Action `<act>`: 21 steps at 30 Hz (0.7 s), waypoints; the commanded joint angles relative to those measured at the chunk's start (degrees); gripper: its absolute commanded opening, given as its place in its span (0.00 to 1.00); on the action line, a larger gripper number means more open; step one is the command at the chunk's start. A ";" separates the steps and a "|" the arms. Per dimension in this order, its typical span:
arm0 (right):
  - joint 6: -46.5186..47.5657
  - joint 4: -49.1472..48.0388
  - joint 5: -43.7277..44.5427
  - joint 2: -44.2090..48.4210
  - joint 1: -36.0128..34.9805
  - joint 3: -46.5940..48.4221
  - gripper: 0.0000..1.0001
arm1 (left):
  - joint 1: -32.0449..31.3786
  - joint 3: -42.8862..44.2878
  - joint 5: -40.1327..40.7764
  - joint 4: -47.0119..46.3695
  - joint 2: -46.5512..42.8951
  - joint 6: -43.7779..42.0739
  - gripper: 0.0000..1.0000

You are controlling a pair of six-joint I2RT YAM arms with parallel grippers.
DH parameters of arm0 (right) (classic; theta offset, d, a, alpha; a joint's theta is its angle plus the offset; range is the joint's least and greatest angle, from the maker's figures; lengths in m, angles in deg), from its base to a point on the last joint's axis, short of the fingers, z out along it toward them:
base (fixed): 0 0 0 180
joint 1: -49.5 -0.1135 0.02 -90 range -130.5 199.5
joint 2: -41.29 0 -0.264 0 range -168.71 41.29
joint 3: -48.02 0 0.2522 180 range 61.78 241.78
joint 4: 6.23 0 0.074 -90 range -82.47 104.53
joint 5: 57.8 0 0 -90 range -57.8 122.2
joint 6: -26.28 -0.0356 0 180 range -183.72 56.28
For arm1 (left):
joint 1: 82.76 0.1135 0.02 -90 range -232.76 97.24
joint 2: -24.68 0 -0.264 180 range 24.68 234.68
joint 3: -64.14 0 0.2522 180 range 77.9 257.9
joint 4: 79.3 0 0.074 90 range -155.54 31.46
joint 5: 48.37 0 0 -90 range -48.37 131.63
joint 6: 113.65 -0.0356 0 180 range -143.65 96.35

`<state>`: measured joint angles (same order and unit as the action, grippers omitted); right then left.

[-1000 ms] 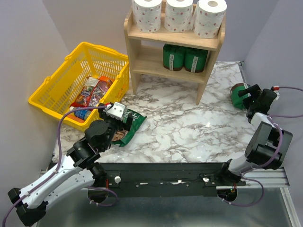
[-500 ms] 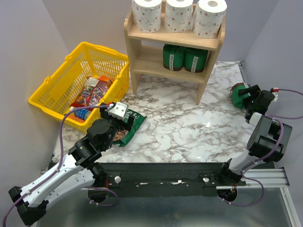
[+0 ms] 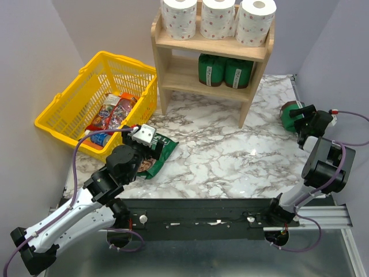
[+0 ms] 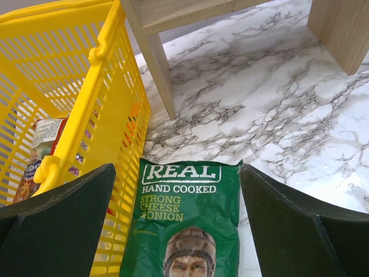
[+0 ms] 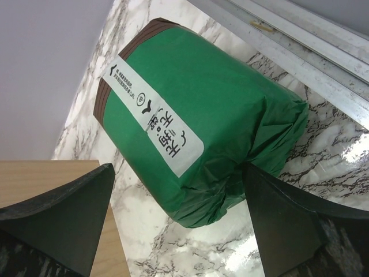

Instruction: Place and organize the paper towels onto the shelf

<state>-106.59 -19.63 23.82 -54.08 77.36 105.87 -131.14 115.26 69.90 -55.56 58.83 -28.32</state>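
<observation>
1. Paper towels [image 3: 218,18]: three white rolls stand in a row on the top tier of the shelf [image 3: 207,46], at 12 o'clock on the counter [image 3: 230,150].
2. Right gripper [image 3: 301,114]: jaws wide, framing the green wrapped package [image 5: 190,127] at 3 o'clock; nothing is gripped.
3. Left gripper [image 4: 176,225]: jaws wide and empty, above the crisp bag [image 4: 187,196] beside the yellow basket [image 4: 109,109] at 9 o'clock.
4. Judgement: centre your right jaws across the package's middle before closing. Its soft wrapper may slip, and the metal rail [image 5: 300,46] lies near.

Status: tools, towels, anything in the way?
Left tool open, right tool open at green package. Three paper towels upright on shelf top. No obstruction seen.
</observation>
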 commanded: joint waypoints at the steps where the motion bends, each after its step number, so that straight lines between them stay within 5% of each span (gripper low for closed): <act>1: -0.63 -0.16 1.09 -1.48 0.27 2.22 1.00 | 0.22 0.08 0.20 -1.36 0.04 -0.34 0.99; 6: 1.47 -2.11 -2.77 -2.89 0.27 3.10 0.95 | 0.30 0.25 0.03 -1.36 0.39 -0.34 0.99; 13: 4.02 -3.60 -6.47 -4.29 0.27 4.51 0.67 | 0.39 0.16 0.03 -1.36 0.30 -0.34 0.99; 21: 7.19 -9.05 -14.37 -2.54 0.18 1.70 0.59 | 0.30 0.43 -0.15 -0.92 -0.31 -0.34 0.99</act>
<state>-102.20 -23.01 15.80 -57.53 77.36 108.47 -131.14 115.26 69.88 -55.58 59.33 -28.36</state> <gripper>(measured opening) 0.605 0.988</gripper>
